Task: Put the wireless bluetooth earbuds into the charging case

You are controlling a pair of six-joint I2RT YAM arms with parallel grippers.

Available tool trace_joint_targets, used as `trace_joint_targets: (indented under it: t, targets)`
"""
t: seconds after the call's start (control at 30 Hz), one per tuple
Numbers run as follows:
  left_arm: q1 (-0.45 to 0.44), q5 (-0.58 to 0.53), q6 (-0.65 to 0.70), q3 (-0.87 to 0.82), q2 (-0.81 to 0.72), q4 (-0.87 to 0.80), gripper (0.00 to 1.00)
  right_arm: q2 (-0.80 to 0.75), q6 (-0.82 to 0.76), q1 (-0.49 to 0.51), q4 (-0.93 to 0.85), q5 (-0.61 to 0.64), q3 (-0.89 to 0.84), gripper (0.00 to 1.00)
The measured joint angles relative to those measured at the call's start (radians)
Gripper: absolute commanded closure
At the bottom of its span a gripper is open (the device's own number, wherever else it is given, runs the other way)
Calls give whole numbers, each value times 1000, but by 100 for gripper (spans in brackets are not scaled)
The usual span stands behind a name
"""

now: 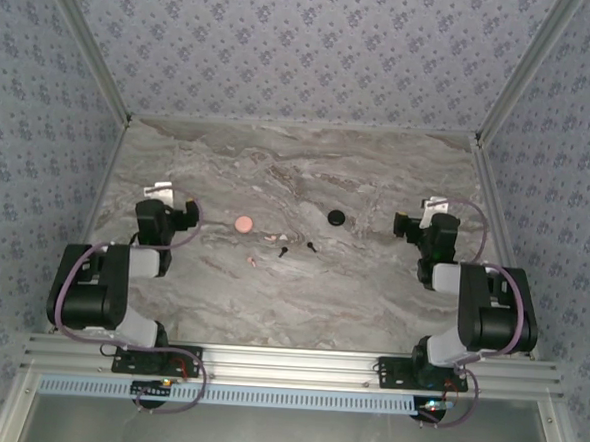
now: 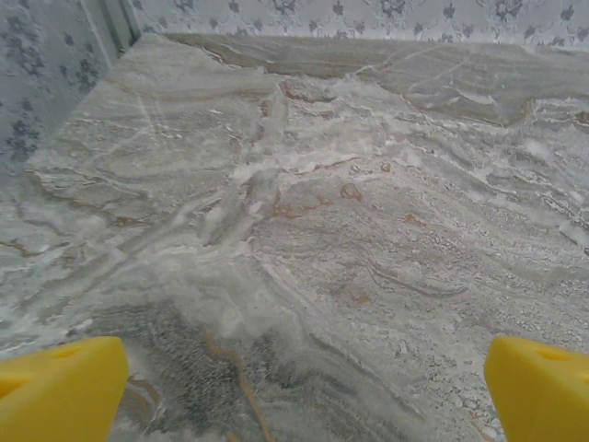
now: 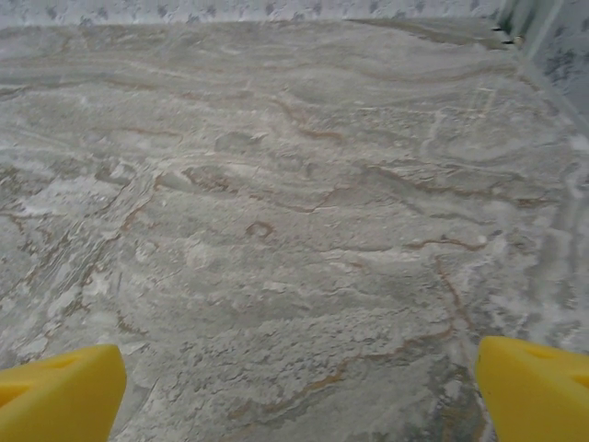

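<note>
Quick headcount off the top view. Earbuds: four, far as I can tell, they're tiny specks. That's two black earbuds (image 1: 284, 247) (image 1: 311, 247) and two pink earbuds (image 1: 271, 237) (image 1: 252, 262). Discs: two, one pink disc (image 1: 242, 223) and one black disc (image 1: 335, 217), the black one sitting at about 3 o'clock from the pink. Arms: two, a left arm (image 1: 101, 284) and a right arm (image 1: 485, 305). Grippers: two as well, left gripper (image 2: 294, 387) and right gripper (image 3: 294, 391). Yellow fingertips (image 2: 60, 387) (image 3: 60, 391): four in all, two per wrist view, at 7 and 5 o'clock in each. One table (image 1: 378, 176).
</note>
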Motion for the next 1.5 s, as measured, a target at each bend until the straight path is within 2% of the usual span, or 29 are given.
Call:
trace_joint_targets:
  t: [0.07, 0.23, 0.47, 0.63, 0.8, 0.97, 1.13, 1.2, 1.33, 1.5]
  targets:
    - [0, -20, -11, -16, -53, -21, 1, -40, 13, 2, -36, 31, 2, 0]
    - [0, -43, -80, 9, -272, -244, 1, -206, 87, 5, -333, 88, 95, 0]
    - [-14, 43, -208, 127, -512, -580, 1, -289, 183, 34, -697, 40, 266, 0]
    - [-59, 156, -289, 219, -554, -785, 1, -246, 228, 80, -868, -77, 339, 0]
    - [-138, 246, -304, 337, -476, -938, 1, -108, 236, 160, -976, -182, 439, 0]
    - [-205, 301, -303, 424, -368, -1040, 1, 56, 232, 241, -1057, -263, 552, 17]
    - [-272, 326, -295, 467, -285, -1108, 1, 163, 228, 285, -1110, -295, 619, 54]
    - [-290, 328, -292, 487, -252, -1126, 1, 195, 237, 296, -1125, -294, 642, 65]
    - [-314, 332, -287, 521, -200, -1141, 2, 266, 247, 312, -1148, -288, 695, 74]
    - [-330, 332, -284, 528, -168, -1149, 1, 329, 263, 328, -1167, -274, 741, 79]
